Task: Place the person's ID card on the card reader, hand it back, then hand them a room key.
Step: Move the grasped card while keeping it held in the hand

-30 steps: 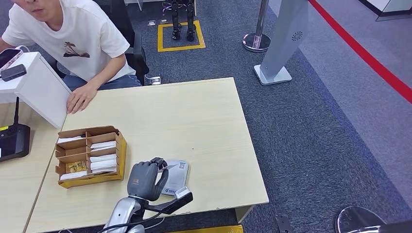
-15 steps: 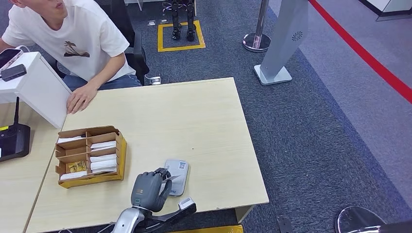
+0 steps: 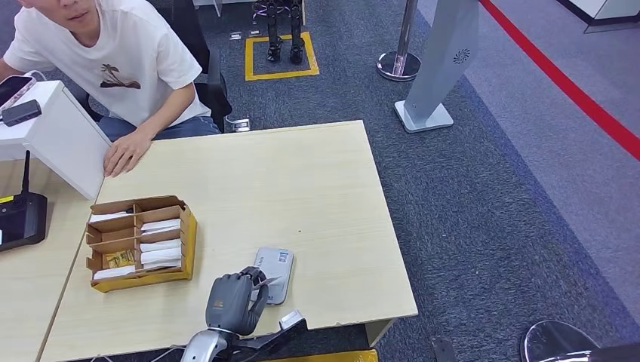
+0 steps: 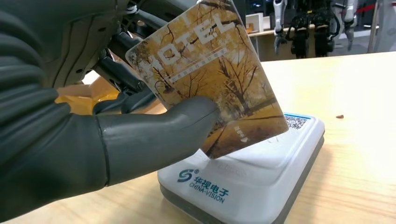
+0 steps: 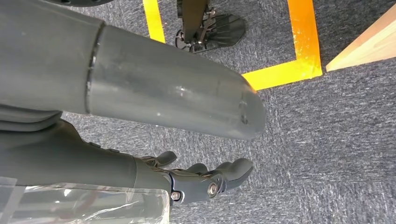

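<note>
My left hand (image 3: 234, 300) pinches a yellow card printed "HOTEL" with autumn trees (image 4: 210, 79) between its thumb (image 4: 154, 135) and darker fingers. The card (image 3: 266, 280) is tilted, its lower corner touching or just above the white card reader (image 3: 275, 262) near the table's front edge. The reader (image 4: 252, 172) carries a "CHINA-VISION" logo. My right hand (image 5: 140, 102) hangs over the grey carpet, fingers spread, holding nothing. A person in a white T-shirt (image 3: 113, 60) sits at the far left corner, one hand (image 3: 124, 154) resting on the table.
A cardboard box (image 3: 189, 241) with compartments of white cards sits left of the reader on the light wooden table (image 3: 302, 181). A white box (image 3: 56, 136) and a black device (image 3: 19, 219) stand at the far left. Stanchion and grey post stand beyond the table.
My left hand has drawn back toward the table's front edge with the card, uncovering more of the reader. The person's hand stays put.
</note>
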{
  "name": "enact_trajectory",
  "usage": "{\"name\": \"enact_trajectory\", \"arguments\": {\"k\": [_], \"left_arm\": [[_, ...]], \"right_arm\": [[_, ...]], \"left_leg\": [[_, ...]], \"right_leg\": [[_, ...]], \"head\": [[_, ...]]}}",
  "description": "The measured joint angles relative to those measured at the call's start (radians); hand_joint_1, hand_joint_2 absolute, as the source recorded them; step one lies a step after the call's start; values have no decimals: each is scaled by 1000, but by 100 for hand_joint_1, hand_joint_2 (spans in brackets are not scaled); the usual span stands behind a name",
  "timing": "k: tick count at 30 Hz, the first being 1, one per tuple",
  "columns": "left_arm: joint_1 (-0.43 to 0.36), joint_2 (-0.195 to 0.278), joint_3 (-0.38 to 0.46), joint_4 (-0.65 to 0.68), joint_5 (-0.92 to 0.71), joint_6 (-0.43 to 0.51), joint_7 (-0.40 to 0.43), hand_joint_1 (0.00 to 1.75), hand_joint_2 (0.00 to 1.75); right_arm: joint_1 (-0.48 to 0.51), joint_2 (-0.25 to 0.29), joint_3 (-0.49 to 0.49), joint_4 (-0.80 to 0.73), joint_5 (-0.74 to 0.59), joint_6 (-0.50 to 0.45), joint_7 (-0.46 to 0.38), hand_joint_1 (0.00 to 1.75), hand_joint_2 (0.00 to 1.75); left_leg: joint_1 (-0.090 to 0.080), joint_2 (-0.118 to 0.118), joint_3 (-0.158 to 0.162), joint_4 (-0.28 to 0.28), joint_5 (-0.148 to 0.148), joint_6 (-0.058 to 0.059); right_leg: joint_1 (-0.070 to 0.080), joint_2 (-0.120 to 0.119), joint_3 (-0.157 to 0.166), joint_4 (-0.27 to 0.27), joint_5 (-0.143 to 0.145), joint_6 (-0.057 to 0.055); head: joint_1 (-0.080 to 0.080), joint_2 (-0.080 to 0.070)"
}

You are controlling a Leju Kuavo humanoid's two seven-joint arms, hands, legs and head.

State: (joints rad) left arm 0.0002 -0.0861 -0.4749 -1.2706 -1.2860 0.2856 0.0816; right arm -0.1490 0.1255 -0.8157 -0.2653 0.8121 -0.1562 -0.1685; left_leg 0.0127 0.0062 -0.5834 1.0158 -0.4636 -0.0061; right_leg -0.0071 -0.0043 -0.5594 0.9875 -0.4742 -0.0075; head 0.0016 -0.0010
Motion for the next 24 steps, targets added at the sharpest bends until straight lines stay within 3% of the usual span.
{"name": "enact_trajectory", "arguments": {"k": [14, 19, 24], "left_arm": [[9, 13, 12, -30, 5, 19, 17, 175, 175], [13, 61, 84, -118, -30, 24, 37, 175, 175], [-5, 145, 205, -211, -32, 17, 50, 175, 175]], "right_arm": [[5, 0, 0, 0, -3, 0, -3, 0, 0], [7, 0, 0, 0, -3, 5, -5, 0, 0], [9, 0, 0, 0, -1, 12, -8, 0, 0]], "left_leg": [[0, 0, 0, 0, 0, 0], [1, 0, 0, 0, 0, 0], [2, 0, 0, 0, 1, -1]], "right_leg": [[0, 0, 0, 0, 0, 0], [0, 0, 0, 0, 0, 0], [1, 0, 0, 1, 0, -1]], "head": [[0, 0], [0, 0], [0, 0]]}}
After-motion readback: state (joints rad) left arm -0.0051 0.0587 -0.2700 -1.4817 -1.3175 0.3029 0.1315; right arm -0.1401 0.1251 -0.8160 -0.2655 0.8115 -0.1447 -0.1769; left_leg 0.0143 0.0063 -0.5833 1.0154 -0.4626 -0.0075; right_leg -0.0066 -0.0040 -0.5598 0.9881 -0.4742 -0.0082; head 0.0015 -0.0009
